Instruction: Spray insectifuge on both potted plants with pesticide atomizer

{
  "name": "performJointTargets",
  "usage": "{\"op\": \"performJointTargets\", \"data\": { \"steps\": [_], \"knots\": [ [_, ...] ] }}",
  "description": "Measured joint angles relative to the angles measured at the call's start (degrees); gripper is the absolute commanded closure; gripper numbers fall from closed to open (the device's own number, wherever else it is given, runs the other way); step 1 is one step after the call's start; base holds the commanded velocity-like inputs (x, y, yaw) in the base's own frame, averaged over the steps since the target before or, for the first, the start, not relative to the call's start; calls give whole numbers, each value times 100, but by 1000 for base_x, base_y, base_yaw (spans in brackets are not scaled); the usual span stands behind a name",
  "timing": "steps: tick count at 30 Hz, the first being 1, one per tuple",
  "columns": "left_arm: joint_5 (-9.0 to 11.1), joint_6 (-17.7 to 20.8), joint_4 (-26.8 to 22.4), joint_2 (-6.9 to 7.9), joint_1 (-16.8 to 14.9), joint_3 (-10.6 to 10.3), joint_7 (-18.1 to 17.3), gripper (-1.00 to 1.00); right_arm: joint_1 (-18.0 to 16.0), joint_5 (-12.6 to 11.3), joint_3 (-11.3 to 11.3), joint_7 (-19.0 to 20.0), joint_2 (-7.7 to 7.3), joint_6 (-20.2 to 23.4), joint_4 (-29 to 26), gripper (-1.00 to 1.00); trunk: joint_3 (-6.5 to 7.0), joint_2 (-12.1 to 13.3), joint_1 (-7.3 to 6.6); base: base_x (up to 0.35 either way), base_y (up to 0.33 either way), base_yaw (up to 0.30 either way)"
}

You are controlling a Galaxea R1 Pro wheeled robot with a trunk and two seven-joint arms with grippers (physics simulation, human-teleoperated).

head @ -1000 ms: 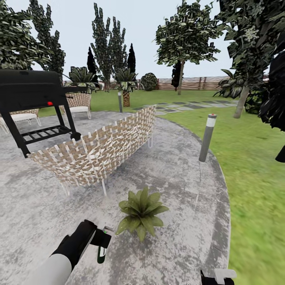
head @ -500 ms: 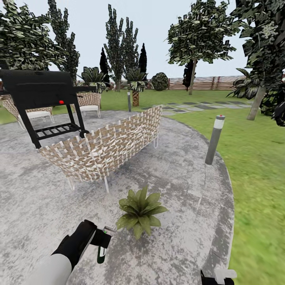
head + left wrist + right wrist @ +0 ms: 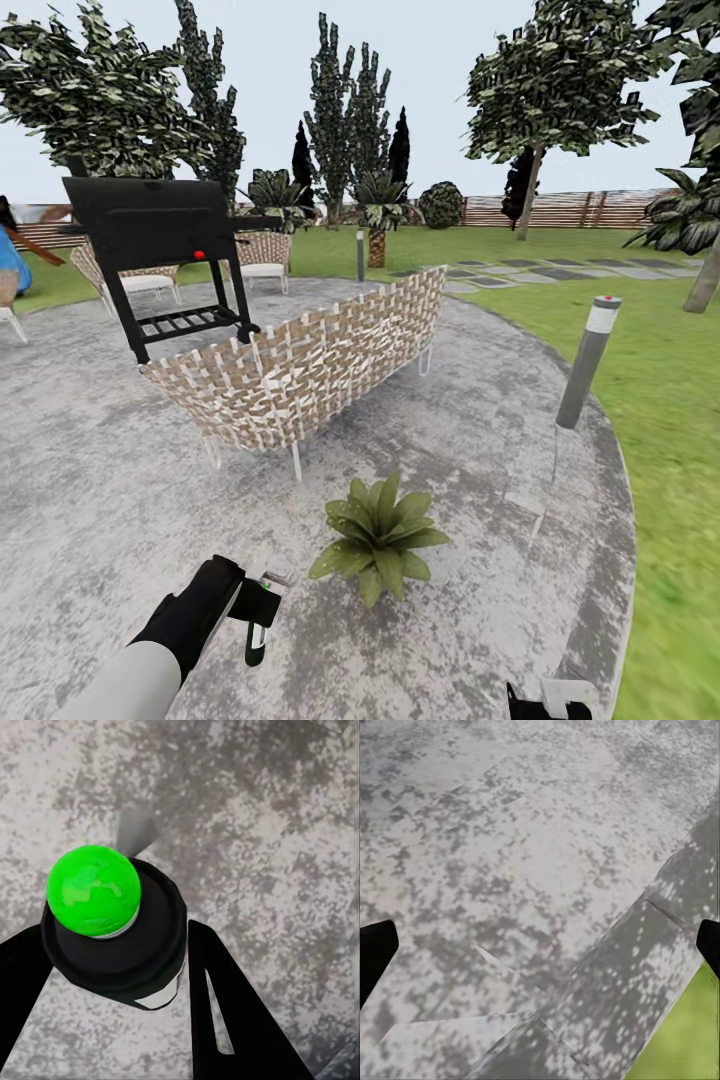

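Plant (image 3: 378,533) leaves hide its pot. Right gripper (image 3: 548,702) cut off at the head view's bottom edge, jaw state unreadable. Spray bottle (image 3: 257,628) body mostly hidden behind left gripper (image 3: 245,604); blue object (image 3: 10,262) beyond the grill (image 3: 155,225) cropped, unidentifiable.

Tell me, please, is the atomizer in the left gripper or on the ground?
In the left gripper: its fingers close round the pesticide atomizer, held above the patio.

Open paving around potted plant (image 3: 380,535); woven sofa (image 3: 305,365) well behind
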Motion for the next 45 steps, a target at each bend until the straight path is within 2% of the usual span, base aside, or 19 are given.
{"op": "performJointTargets", "data": {
  "steps": [9,29,45],
  "knots": [
    [-2,-8,4,0,0,-1,-4,100,0,0,0,8,-2,0,-4,-100,0,0,0,108,-255,23],
    [-6,8,-2,0,1,1,-6,100,-1,0,1,8,0,1,-3,-100,0,0,1,-16,-272,270],
    [-7,-2,3,0,1,-5,2,100,-1,0,1,8,0,1,-2,-100,0,0,1,0,-44,159]
  ]
}}
